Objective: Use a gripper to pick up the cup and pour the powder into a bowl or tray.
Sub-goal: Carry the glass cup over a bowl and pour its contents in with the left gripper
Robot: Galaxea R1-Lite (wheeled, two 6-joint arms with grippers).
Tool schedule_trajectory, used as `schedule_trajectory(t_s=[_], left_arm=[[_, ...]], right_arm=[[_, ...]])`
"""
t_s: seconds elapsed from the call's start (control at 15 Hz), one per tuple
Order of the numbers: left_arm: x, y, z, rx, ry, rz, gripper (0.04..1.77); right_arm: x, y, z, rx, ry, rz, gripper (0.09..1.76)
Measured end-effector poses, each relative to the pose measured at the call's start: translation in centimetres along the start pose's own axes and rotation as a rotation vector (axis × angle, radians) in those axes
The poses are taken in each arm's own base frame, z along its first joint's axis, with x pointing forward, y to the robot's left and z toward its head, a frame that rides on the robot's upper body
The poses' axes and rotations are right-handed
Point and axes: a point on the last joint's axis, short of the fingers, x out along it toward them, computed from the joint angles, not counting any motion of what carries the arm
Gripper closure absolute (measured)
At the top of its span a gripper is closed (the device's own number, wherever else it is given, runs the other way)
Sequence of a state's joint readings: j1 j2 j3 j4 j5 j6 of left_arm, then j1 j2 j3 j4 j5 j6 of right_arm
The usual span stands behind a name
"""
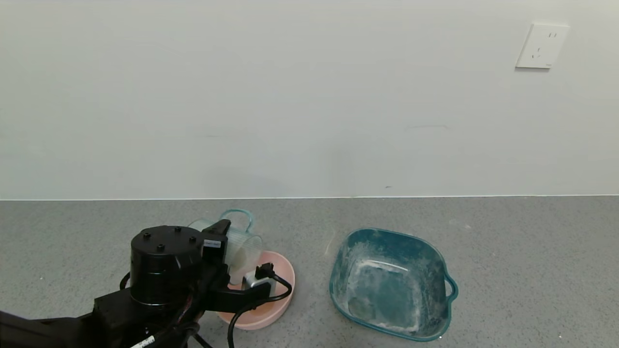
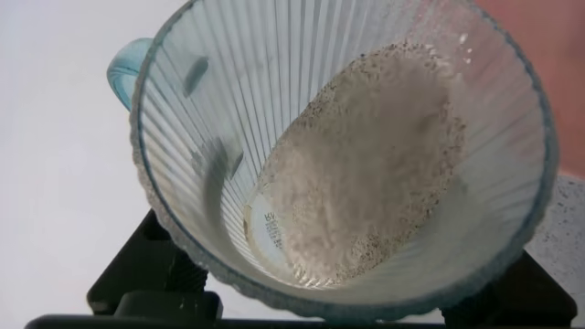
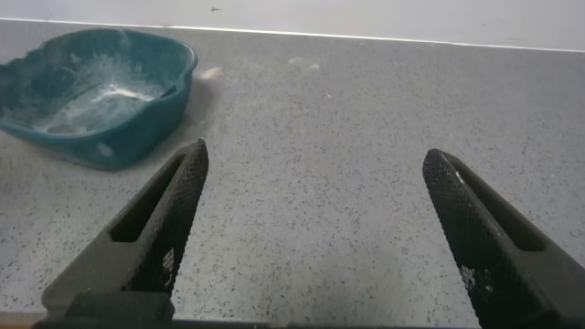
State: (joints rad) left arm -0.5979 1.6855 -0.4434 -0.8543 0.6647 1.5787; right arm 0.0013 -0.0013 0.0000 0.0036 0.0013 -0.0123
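tilting cup (image 1: 239,246) over bowl (image 1: 283,290) near counter's front edge | left gripper (image 1: 220,251) clamped tight on cup wall | powder (image 2: 366,196) sliding toward rim | rigid ribbed glass, breakable; hold wall | right gripper (image 3: 311,228) spread wide, empty

grey speckled counter (image 1: 508,251) bears pink bowl (image 1: 283,302) and teal tray (image 1: 437,263) (dusty).

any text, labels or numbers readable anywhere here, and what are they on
None can be read.
White sticker on the left tool: too small to read.
Printed mark under the cup base, partly covered by powder: blurred.
White tag on the arm's cable: unreadable.
Small print on the wall socket: too small.
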Motion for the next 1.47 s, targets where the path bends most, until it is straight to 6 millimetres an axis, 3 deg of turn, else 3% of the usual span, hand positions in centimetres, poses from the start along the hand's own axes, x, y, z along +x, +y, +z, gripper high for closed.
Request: schedule_trajectory(t_s=[1.47], left_arm=[[-0.72,-0.19,0.66,0.178,0.099,-0.007,0.5]], right_arm=[[0.0,0.0,0.0,0.0,0.0,0.0,0.14]])
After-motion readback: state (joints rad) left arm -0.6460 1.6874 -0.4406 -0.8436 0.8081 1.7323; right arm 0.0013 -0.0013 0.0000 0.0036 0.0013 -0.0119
